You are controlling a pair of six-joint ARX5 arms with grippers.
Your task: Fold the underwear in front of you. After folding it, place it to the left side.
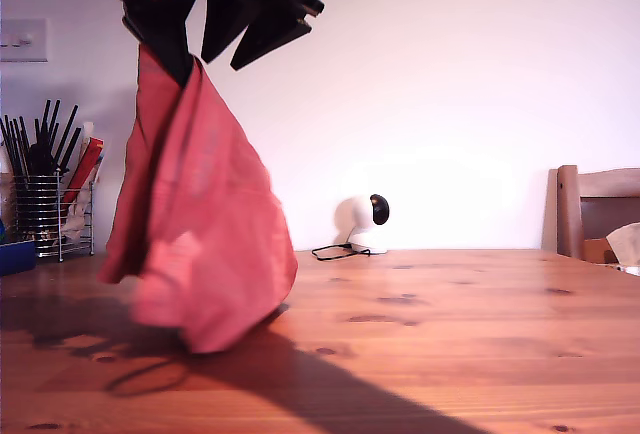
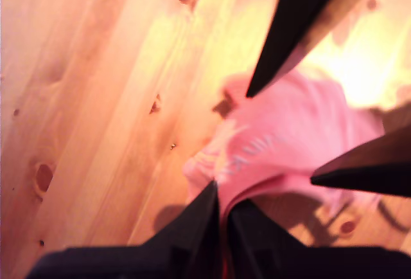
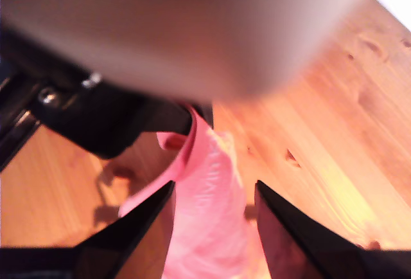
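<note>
The coral-red underwear (image 1: pixel 200 224) hangs in a bunched, wrinkled drape at the exterior view's left, and its lowest fold touches the wooden table (image 1: pixel 460 334). My first gripper (image 1: pixel 175 62) is shut on its top edge; the first wrist view shows the black fingers (image 2: pixel 205 218) pressed together on the pink cloth (image 2: pixel 289 137). My second gripper (image 1: pixel 220 62) hovers just beside it toward the exterior view's right, open. In the second wrist view its spread fingertips (image 3: pixel 154 218) frame the hanging underwear (image 3: pixel 209 215) without pinching it.
A wire rack (image 1: pixel 45 216) with black utensils and a flat red item stands at the exterior view's far left, beside a blue object (image 1: pixel 14 254). A white round device (image 1: pixel 360 222) with a cable sits at the table's back. A wooden chair (image 1: pixel 595 209) is at that view's right.
</note>
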